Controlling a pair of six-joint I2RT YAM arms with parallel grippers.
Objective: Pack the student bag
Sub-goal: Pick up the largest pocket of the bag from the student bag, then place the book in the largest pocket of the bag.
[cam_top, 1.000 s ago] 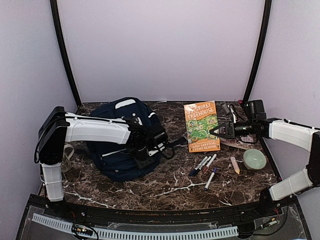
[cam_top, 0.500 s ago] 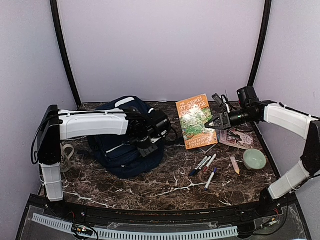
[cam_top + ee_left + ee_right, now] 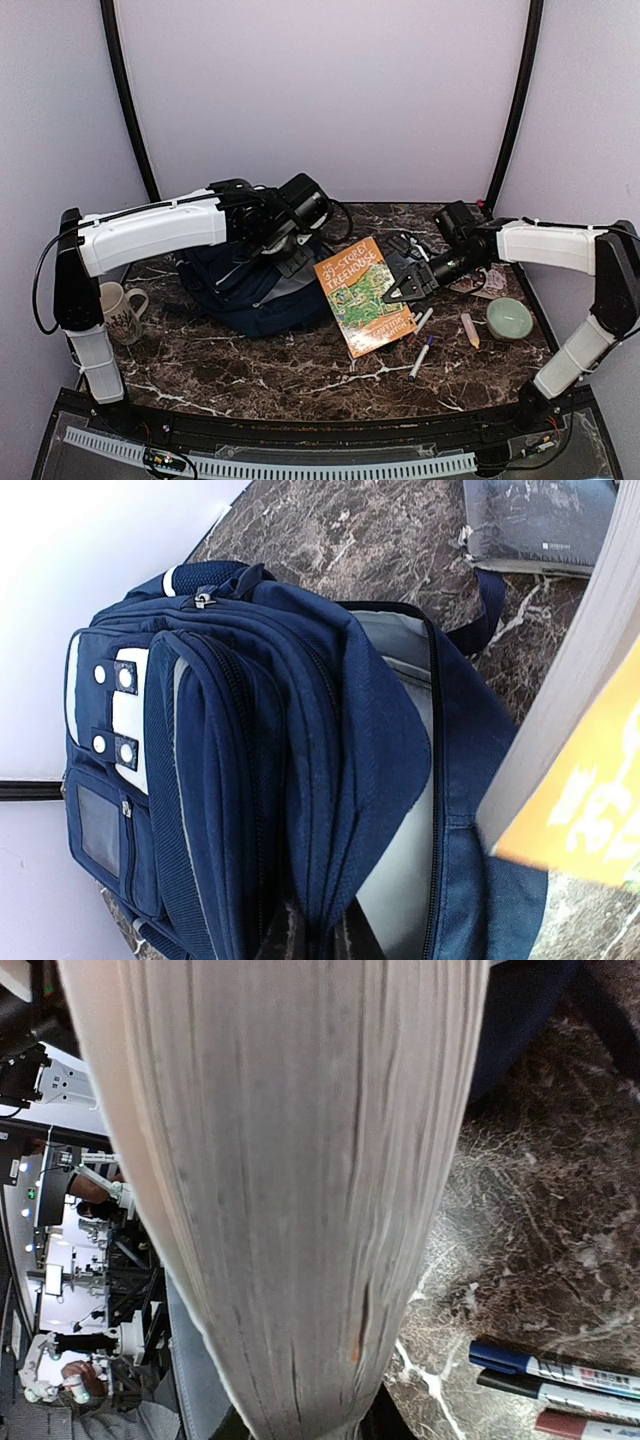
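The navy student bag lies at the table's left centre. My left gripper is shut on its front panel fabric and holds it up. In the left wrist view the fingers pinch the blue panel, and the main compartment gapes, showing grey lining. My right gripper is shut on the right edge of an orange-and-green paperback book, held tilted just right of the bag's opening. The book's page edges fill the right wrist view, hiding most of the fingers.
A mug stands left of the bag. Several markers, a crayon and a green bowl lie at the right. A thin booklet sits behind them. A grey book lies to the right of the bag.
My left gripper closed on the bag's front panel and lifted it, opening the main compartment. My right arm carried the book from the back right towards the bag.
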